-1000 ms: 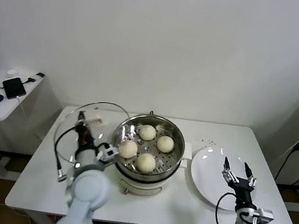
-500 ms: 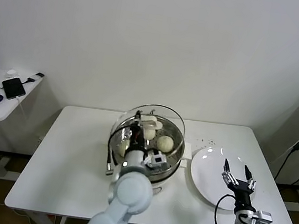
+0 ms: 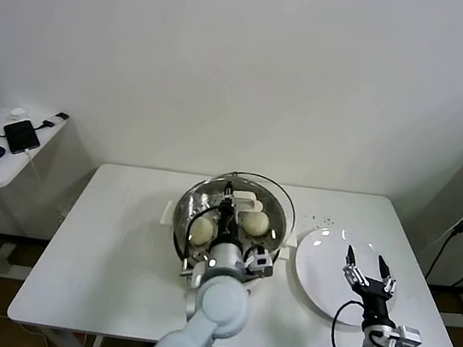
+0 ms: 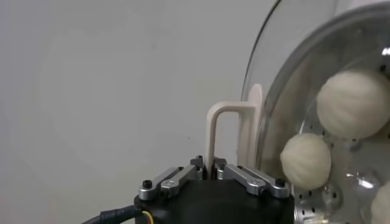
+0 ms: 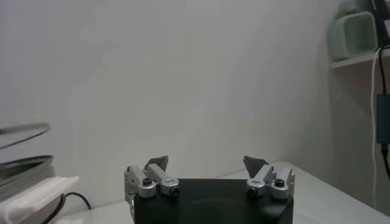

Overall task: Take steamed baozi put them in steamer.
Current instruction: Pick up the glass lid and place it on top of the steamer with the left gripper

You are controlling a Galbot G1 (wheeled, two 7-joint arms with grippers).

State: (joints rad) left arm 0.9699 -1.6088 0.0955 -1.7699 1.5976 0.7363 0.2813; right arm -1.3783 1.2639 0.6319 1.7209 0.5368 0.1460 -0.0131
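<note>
Overhead, left gripper (image 3: 230, 197) jaws clamping one glass lid (image 3: 277, 199); right gripper (image 3: 368, 268) jaws wide.

Two smooth cream-white steamed baozi are showing in the head view, one (image 3: 201, 231) at about nine o'clock and one (image 3: 255, 222) at about two o'clock inside the one round shiny steel steamer (image 3: 185, 210); any others are sitting hidden behind the arm. One round glass lid with a cream handle (image 3: 245, 198) is hanging over that pot. One flat white plate (image 3: 322, 264) is lying on the one white tabletop (image 3: 100, 250). Two end effectors are showing: left end effector (image 3: 226, 200), right end effector (image 3: 369, 269).
</note>
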